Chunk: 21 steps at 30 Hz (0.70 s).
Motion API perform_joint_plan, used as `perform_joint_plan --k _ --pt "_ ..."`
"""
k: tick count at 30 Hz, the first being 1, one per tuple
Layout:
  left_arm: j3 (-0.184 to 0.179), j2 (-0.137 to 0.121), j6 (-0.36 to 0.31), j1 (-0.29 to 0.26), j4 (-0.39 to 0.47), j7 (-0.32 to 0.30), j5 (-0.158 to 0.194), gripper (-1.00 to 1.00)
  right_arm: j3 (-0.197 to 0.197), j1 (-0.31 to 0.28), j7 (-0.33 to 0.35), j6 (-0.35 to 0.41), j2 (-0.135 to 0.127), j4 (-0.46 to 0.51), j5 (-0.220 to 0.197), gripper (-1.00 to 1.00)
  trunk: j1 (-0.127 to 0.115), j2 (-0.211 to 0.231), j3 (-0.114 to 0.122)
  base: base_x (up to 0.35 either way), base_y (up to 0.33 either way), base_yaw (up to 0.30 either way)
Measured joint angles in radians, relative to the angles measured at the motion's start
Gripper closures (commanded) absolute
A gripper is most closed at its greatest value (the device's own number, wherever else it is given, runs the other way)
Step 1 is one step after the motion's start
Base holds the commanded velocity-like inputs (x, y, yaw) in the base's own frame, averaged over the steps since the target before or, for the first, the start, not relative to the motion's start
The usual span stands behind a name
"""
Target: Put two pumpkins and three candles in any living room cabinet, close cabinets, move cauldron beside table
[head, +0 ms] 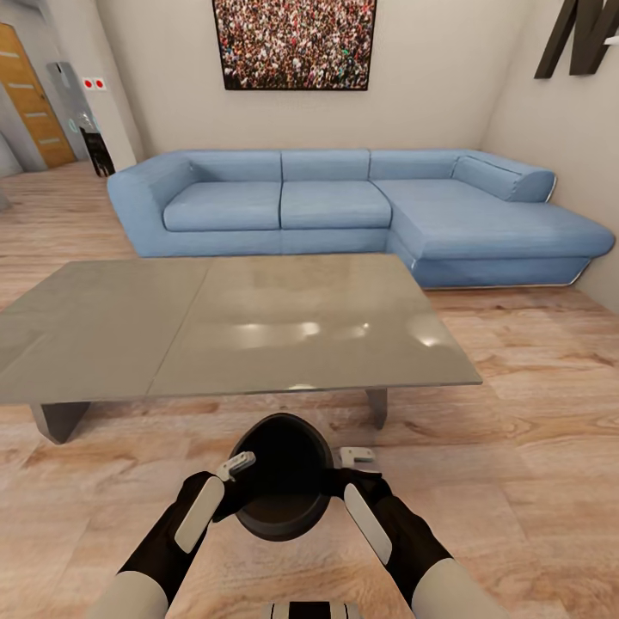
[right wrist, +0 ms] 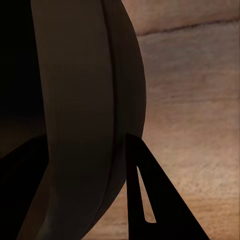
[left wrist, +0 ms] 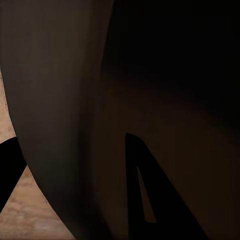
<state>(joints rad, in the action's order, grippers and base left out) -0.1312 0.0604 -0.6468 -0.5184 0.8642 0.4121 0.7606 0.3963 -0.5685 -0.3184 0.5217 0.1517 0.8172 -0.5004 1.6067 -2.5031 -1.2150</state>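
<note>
The dark cauldron [head: 284, 490] was held between both grippers above the wood floor [head: 533, 481], at 6 o'clock from the grey low table [head: 232, 331] and near its front edge. The left gripper [head: 230, 481] was clamped over the rim at the cauldron's 9 o'clock, one finger [left wrist: 150, 200] inside the bowl and one outside. The right gripper [head: 342, 480] was likewise closed over the rim at 3 o'clock. A blue sofa [head: 344, 206] was seen at 12 o'clock beyond the table.

cauldron [head: 284, 490] before table [head: 232, 327], sofa [head: 344, 211] behind
</note>
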Motion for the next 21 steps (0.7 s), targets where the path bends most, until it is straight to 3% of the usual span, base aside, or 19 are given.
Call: perform_joint_plan --k 16,21 --pt "0.000 0.000 -0.001 0.000 0.001 0.001 0.000 1.00 0.000 0.001 -0.001 0.002 0.000 0.002 0.000 1.00 0.000 0.000 0.000 0.053 0.000 0.000" --pt "0.000 0.000 -0.001 0.000 0.001 0.001 0.001 1.00 0.000 0.000 -0.002 0.002 0.000 0.002 -0.001 1.00 0.003 -0.001 -0.019 0.000 0.000 0.000"
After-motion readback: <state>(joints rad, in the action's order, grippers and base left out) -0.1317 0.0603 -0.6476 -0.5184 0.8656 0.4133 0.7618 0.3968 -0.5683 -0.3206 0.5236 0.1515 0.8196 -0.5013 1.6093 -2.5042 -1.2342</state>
